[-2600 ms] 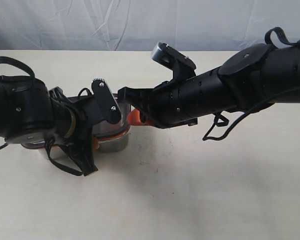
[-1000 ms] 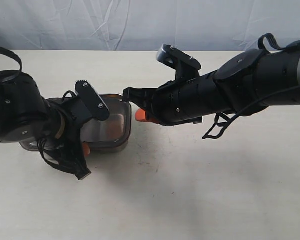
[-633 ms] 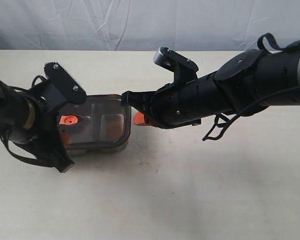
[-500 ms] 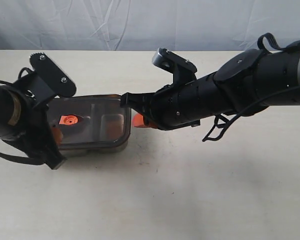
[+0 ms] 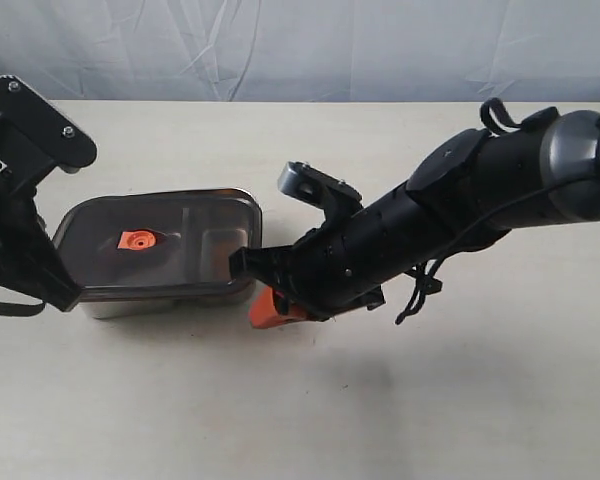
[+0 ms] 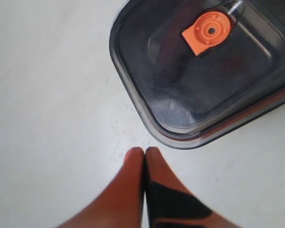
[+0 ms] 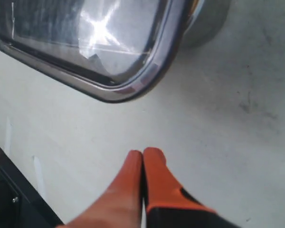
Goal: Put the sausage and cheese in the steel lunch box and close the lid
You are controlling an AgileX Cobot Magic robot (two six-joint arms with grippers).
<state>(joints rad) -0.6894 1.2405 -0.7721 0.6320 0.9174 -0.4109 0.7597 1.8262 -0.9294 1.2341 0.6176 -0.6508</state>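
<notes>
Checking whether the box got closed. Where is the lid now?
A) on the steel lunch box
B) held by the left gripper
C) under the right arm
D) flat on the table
A: the lid sits on the steel lunch box, orange tab up.

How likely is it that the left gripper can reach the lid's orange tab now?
Probably yes: the left gripper, shut, sits just off a corner of the lid, with nothing between it and the orange tab.

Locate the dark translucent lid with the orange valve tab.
The lid sits on the shiny steel lunch box, left of centre in the exterior view, with the right tool beside the box's right end.
</notes>
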